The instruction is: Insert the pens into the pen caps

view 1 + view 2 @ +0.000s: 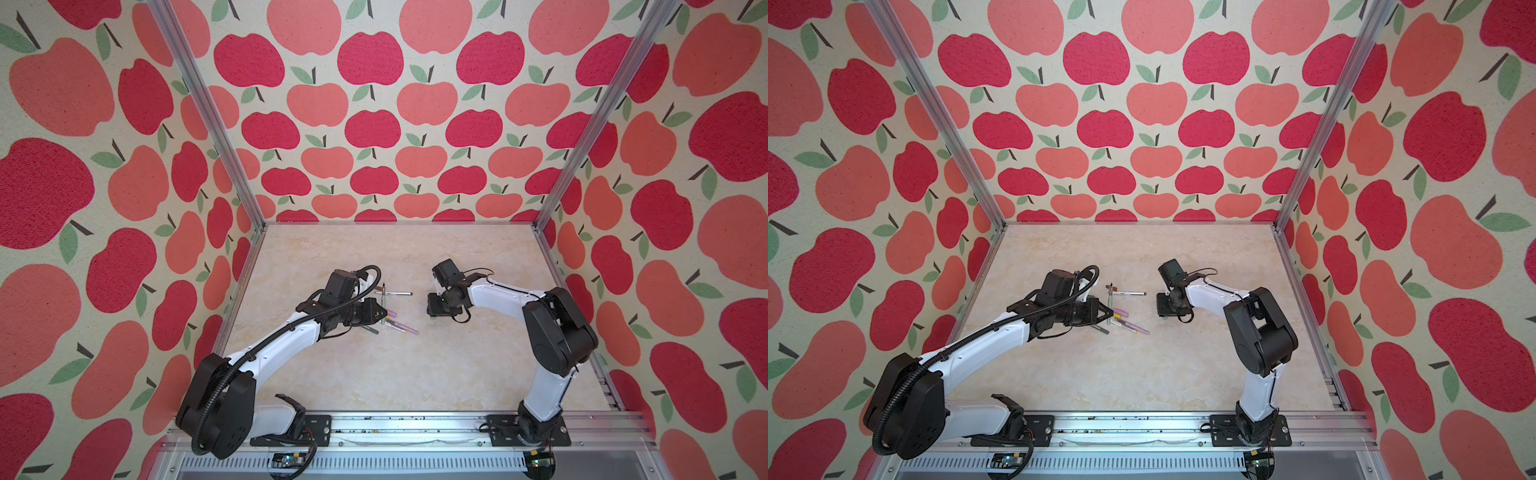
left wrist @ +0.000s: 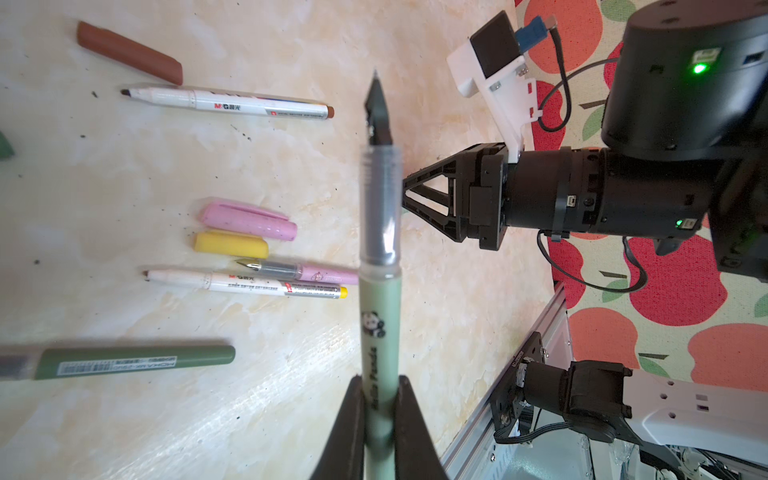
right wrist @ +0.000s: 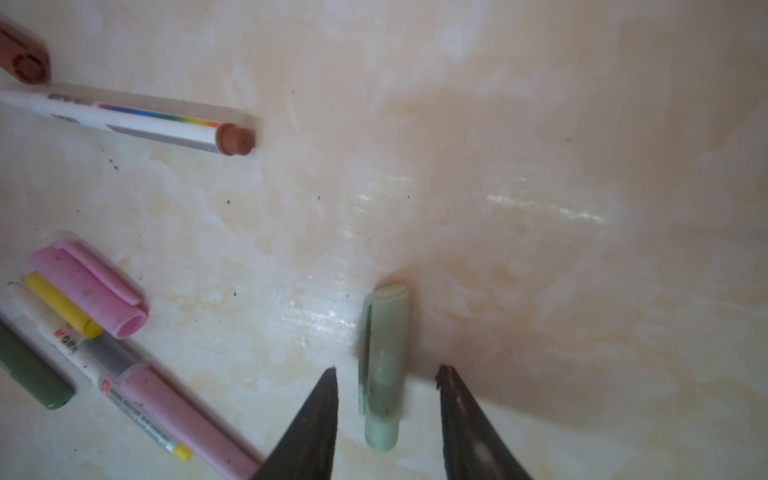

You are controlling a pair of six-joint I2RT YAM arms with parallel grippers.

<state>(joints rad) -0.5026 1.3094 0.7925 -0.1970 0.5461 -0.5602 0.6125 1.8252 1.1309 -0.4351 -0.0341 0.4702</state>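
Red "M&G" branding shows on two white marker pens lying on the marbled counter point(image 3: 540, 166): the brown-ended pen point(image 2: 226, 102) and the yellow-ended pen point(image 2: 249, 284). The sage green pen point(image 2: 380, 324) carries a small panda drawing and lettering ending in "Panda". The dark green pen point(image 2: 137, 360) bears a barcode label whose print is too small to read.

The left tool point(image 2: 379, 380) is clamped tight on the sage green pen's barrel, holding it raised over the counter. The pen's uncapped dark nib points to 12 o'clock in both top views. Around it lie the brown cap point(image 2: 129, 52) beside the brown-ended pen, the lilac-pink cap point(image 2: 249, 219) and yellow cap point(image 2: 230, 244) side by side, and the lilac-pink pen point(image 2: 316, 272) touching the yellow-ended pen. In both top views this cluster spreads from 12 to 4 o'clock of the left tool.

The right tool point(image 3: 387, 368) stands at 3 o'clock of the left one, with bare counter between them. Its jaws are parted and grip nothing. The sage green cap point(image 3: 384, 332) lies flat on the counter between the fingertips, with a gap showing on each side. Apple-print walls point(image 1: 374, 124) enclose the counter.
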